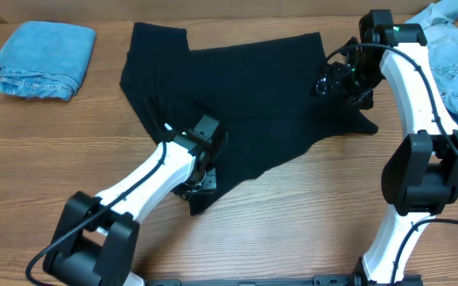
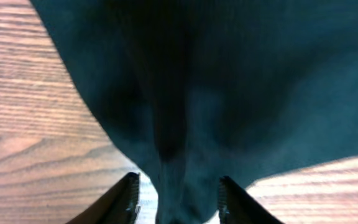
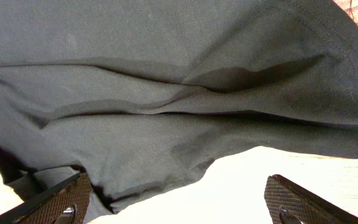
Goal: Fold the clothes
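Black short-sleeved T-shirt [image 1: 253,103] lies spread but rumpled across the middle of the table [image 1: 308,222], one sleeve toward the far edge, its lower hem running in an uneven diagonal toward the near side.

Left gripper [image 2: 176,193] sits at the near-left corner of the shirt. Its jaws stand partly apart, astride a raised ridge of black cloth. Slivers of table show between the cloth and each finger [image 2: 126,199], so the ridge is straddled, not pinched.

Right gripper [image 3: 179,202] is at the shirt's right edge, over a wrinkled, stitched hem. Its jaws are spread wide and hold nothing. The cloth reaches the left finger [image 3: 48,199], and bare table lies before the other.

A folded light-blue denim piece [image 1: 42,59] rests at the far-left corner of the table, well apart from the shirt. A loose heap of light-blue denim [image 1: 452,56] lies at the far right, beside the right arm.
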Robot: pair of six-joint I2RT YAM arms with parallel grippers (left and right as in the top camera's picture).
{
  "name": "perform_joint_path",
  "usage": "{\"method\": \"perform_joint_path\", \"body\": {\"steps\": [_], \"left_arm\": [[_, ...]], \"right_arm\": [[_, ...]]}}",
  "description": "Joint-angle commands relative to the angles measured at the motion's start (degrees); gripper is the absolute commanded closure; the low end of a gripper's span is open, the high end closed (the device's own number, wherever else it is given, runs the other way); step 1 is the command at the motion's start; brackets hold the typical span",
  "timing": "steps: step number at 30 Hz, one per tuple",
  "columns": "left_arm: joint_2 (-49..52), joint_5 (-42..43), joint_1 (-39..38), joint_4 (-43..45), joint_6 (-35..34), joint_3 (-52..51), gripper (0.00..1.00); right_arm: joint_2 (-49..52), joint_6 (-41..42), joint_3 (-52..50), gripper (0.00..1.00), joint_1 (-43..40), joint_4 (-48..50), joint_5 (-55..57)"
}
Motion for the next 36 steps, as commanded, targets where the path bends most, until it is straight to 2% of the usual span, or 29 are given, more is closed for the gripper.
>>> {"method": "perform_joint_path", "body": {"steps": [1,2,6,13,17,23,36], "left_arm": [[2.3,-1.5,0.4,0.1,1.9,-0.4,0.68],[2.6,-1.6,0.4,-0.3,1.9,-0.4,0.76],[2.8,-6.3,0.4,-3.9,0.7,-0.4,0.96],[2.7,-15.0,1.5,-14.4,-5.0,-0.4,0.96],[2.7,-16.4,6.4,-17.6,-7.7,-0.4,0.96],[2.8,-16.5,15.4,-17.1,-6.0,-0.4,0.96],[2.8,-19.3,24.6,-16.9,-2.3,-0.4,0.96]], "right_arm": [[-0.5,0.0,0.4,0.07,-0.1,0.1,0.4],[-0.5,0.0,0.4,0.07,-0.1,0.1,0.4],[-0.5,0.0,0.4,0.07,-0.1,0.1,0.4],[-0.5,0.0,0.4,0.06,-0.1,0.6,0.4],[-0.5,0.0,0.4,0.06,-0.1,0.5,0.4],[-0.5,-0.2,0.4,0.06,-0.1,0.0,0.4],[-0.5,-0.2,0.4,0.04,-0.1,-5.0,2.6]]}}
